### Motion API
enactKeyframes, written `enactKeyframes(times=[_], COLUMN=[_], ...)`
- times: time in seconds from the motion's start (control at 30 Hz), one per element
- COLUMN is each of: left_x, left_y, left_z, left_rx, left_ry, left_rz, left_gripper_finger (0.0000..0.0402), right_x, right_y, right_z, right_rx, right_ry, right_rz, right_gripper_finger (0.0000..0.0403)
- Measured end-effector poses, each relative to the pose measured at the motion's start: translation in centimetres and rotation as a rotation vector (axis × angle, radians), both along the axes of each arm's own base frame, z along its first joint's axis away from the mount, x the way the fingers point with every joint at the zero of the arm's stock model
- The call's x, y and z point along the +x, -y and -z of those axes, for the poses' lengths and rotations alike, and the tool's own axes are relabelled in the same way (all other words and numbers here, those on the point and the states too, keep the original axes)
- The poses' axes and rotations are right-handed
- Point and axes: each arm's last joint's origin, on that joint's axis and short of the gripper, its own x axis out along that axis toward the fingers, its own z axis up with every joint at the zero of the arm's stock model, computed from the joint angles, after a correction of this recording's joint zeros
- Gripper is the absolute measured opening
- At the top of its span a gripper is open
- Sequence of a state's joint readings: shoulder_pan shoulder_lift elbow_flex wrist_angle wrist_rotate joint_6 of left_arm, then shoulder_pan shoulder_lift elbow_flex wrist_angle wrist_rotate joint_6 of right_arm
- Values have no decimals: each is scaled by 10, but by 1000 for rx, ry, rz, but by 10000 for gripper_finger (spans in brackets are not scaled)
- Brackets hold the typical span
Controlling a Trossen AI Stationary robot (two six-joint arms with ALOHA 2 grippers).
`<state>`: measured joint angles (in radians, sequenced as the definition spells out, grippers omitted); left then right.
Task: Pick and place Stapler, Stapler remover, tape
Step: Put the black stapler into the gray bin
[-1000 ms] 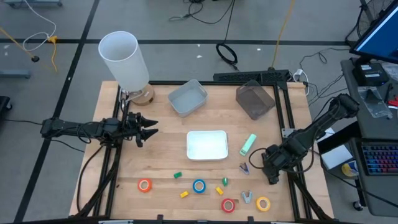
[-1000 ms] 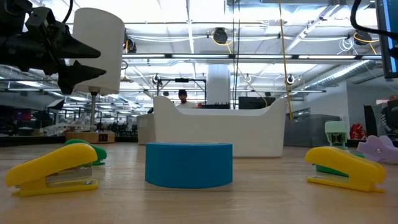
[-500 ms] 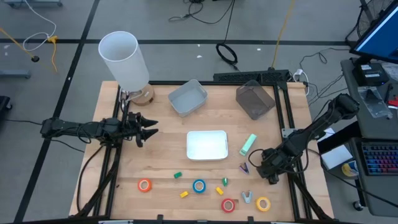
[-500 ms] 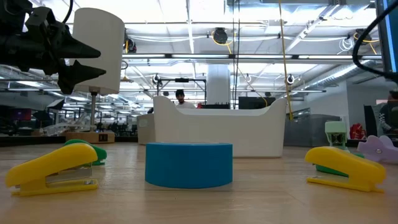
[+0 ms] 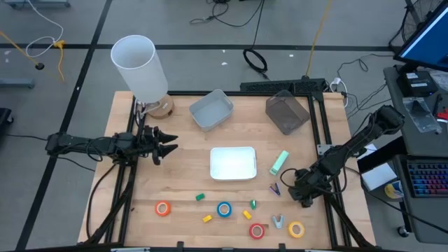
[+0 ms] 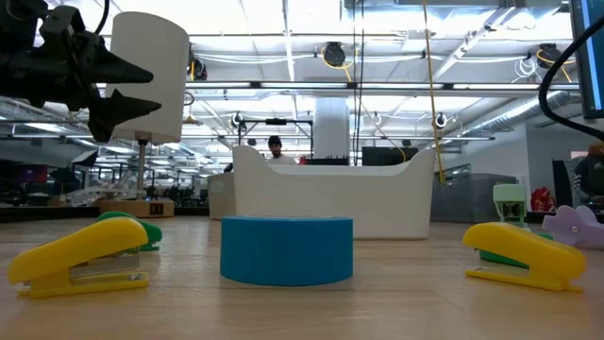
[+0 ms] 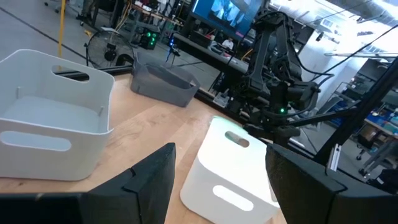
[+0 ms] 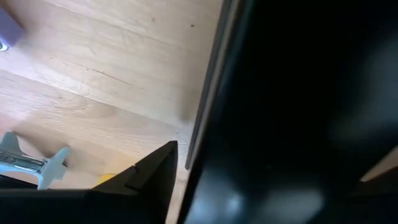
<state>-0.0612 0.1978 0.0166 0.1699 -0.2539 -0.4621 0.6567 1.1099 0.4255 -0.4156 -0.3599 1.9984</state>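
Four tape rolls lie flat near the table's near edge: orange (image 5: 163,208), blue (image 5: 224,208), red (image 5: 257,230) and yellow (image 5: 296,229). A mint stapler (image 5: 279,162) lies right of the white tray (image 5: 233,162). A purple staple remover (image 5: 275,189) and a grey one (image 5: 278,222) lie near the right edge. My right gripper (image 5: 292,183) hangs slanted down just right of the purple remover, open and empty; only one finger (image 8: 152,177) shows in its wrist view. My left gripper (image 5: 168,147) waits level at the left, open and empty.
Small yellow (image 5: 208,218) and green (image 5: 199,197) staplers lie among the tape rolls. A white bin (image 5: 211,110), a grey bin (image 5: 287,112) and a white cylinder (image 5: 138,66) stand at the far side. Black frame rails (image 5: 323,140) run along the table's right edge beside my right arm.
My right gripper has sunk toward the table at the right edge, beside the purple staple remover, and tipped more steeply downward. No object has moved.
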Motion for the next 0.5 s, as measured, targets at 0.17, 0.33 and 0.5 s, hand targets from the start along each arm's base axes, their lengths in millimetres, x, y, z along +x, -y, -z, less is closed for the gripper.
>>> enactKeyframes(times=[0.17, 0.33, 0.5], left_x=[0, 0, 0], left_y=[0, 0, 0], left_z=[0, 0, -5], left_rx=[-21, -97, -162], left_ry=[4, 24, 81], left_rz=[0, -1, -5], left_gripper_finger=[248, 248, 248], right_x=[-1, -1, -2], right_y=[0, -1, 0], right_z=[0, -1, -5], right_rx=[19, 34, 37], right_ry=[-24, -34, -17], right_rz=[-11, -18, -21], right_gripper_finger=[164, 127, 117])
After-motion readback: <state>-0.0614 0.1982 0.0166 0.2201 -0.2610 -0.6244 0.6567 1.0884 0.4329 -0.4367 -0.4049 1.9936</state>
